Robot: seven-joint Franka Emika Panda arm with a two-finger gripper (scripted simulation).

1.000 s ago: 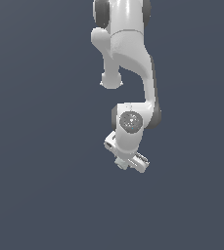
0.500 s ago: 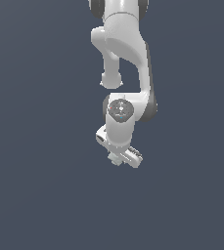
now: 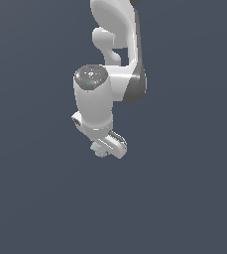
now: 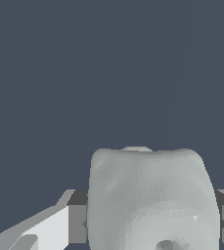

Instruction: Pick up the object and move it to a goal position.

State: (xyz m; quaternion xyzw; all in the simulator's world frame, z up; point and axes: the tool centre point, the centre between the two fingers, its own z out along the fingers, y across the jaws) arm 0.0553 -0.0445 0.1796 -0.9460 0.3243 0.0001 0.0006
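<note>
Gripping the object (image 4: 151, 200) in my tool (image 4: 151, 223), a grey pad touching each side, arm (image 3: 112, 59) hanging vertical.

The object (image 4: 151, 200) is pale grey-green with soft mottled shading. The arm (image 3: 114, 74) is white with a dark grey joint band and speckled grey cap. The backdrop (image 3: 30, 188) is flat slate blue-grey.

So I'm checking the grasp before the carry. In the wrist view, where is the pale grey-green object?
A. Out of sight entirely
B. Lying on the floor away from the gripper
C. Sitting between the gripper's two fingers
C: in the wrist view the object fills the gap between the gripper's dark finger pads, one on each side.
</note>
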